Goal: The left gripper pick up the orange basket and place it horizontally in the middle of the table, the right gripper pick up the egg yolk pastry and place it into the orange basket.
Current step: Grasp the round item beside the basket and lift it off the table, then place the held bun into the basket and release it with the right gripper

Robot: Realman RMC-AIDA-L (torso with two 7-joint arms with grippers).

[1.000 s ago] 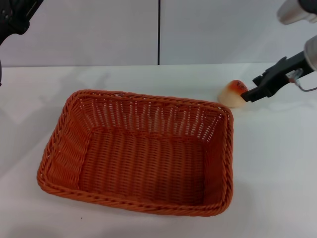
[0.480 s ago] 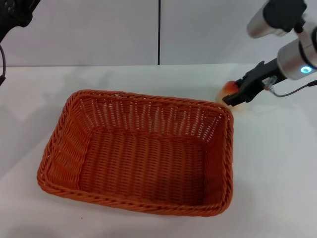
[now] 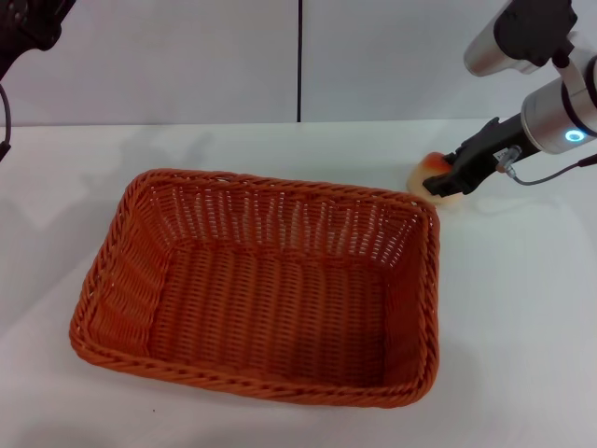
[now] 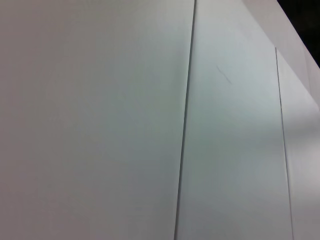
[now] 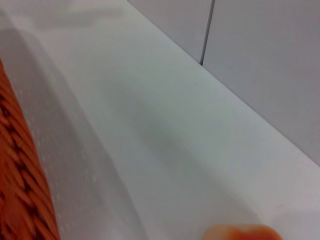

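Note:
The orange basket (image 3: 261, 285) lies level on the white table (image 3: 522, 308), near its middle, with nothing inside it. Its woven rim (image 5: 20, 165) also shows in the right wrist view. The egg yolk pastry (image 3: 429, 171) sits just beyond the basket's far right corner. My right gripper (image 3: 446, 183) is right against the pastry and covers its right side. A sliver of the pastry (image 5: 242, 233) shows in the right wrist view. My left gripper (image 3: 28, 23) is raised at the far left, away from the basket.
A pale wall with a dark vertical seam (image 3: 299, 61) stands behind the table. The right arm's thin cable (image 3: 550, 175) hangs close over the tabletop. Bare tabletop lies to the right of the basket and in front of it.
My right gripper came in from the right and moved up against the pastry, now covering part of it. Its arm with the blue ring came into view. The basket did not move.

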